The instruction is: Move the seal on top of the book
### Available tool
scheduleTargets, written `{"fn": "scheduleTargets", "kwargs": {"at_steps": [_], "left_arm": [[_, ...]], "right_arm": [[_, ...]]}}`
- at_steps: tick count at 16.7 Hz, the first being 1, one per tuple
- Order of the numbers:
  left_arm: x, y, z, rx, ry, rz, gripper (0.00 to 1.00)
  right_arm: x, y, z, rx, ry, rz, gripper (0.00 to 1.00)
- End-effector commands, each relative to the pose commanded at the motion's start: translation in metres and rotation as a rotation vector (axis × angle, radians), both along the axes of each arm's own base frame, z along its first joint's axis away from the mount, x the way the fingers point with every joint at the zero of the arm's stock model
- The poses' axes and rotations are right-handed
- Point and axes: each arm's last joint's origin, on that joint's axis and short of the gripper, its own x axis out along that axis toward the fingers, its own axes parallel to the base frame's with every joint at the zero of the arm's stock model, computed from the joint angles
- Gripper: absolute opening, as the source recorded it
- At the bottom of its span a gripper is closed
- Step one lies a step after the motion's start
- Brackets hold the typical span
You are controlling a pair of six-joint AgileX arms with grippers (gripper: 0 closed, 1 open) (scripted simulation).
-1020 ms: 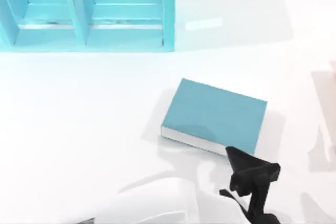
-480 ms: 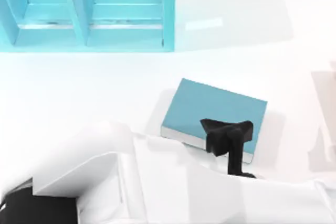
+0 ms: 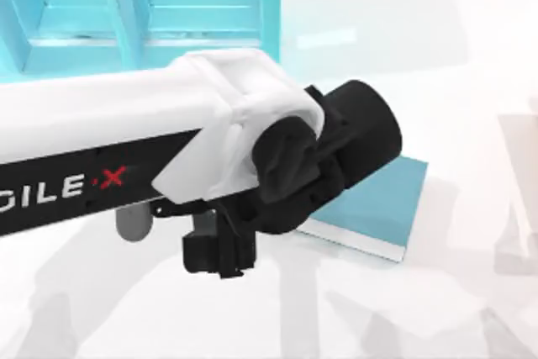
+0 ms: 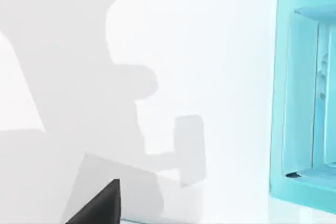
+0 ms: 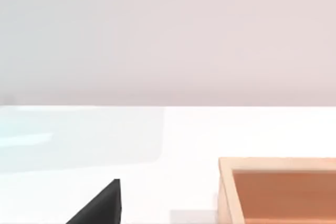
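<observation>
the left arm [image 3: 126, 149] reaches in from the left of the top view, high above the tabletop [image 3: 471, 81], and its bulk covers most of the book [image 3: 395, 208]. only the book's right-hand corner, with teal cover and white page edge, shows. the book lies flat on the tabletop right of centre, below the teal shelf unit [image 3: 202, 14] at the back left, and a flat cover suits it as a resting place for a small block. a dark sliver of the left pincer [image 4: 100, 208] edges into the left wrist view, above bare tabletop with the shelf unit to one side. i cannot tell whether that pincer is open, closed or gripping anything. where the seal sits i cannot say for sure. the right wrist view has a tan wooden shape with a raised rim [image 5: 278, 190] on the tabletop near the right pincer [image 5: 100, 208], and it may or may not be the seal. the right pincer's state is likewise unclear. my judgement is that the placing is neither under way nor close to done, since the left pincer is over bare tabletop.
</observation>
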Motion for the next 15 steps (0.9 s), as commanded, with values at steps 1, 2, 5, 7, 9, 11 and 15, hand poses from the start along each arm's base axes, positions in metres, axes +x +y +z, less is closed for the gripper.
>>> {"fn": "scheduleTargets", "kwargs": {"at_steps": [1,2,5,7,9,11,15], "left_arm": [[0.006,0.022,0.008,-0.001,0.051,-0.053,1.00],[0.010,0.044,0.014,0.002,0.094,-0.119,1.00],[0.006,0.110,0.024,0.041,0.150,-0.371,1.00],[-0.007,0.149,0.024,0.113,0.122,-0.556,1.00],[-0.025,0.181,0.017,0.231,0.053,-0.726,1.00],[-0.044,0.206,0.004,0.389,-0.038,-0.857,1.00],[-0.075,0.236,-0.029,0.773,-0.216,-0.978,1.00]], "right_arm": [[0.000,0.000,0.000,0.000,0.000,0.000,1.00],[0.000,0.000,0.000,0.000,0.000,0.000,1.00],[0.000,0.000,0.000,0.000,0.000,0.000,1.00],[0.000,0.000,0.000,0.000,0.000,0.000,1.00],[0.000,0.000,0.000,0.000,0.000,0.000,1.00],[0.000,0.000,0.000,0.000,0.000,0.000,1.00],[0.000,0.000,0.000,0.000,0.000,0.000,1.00]]}}
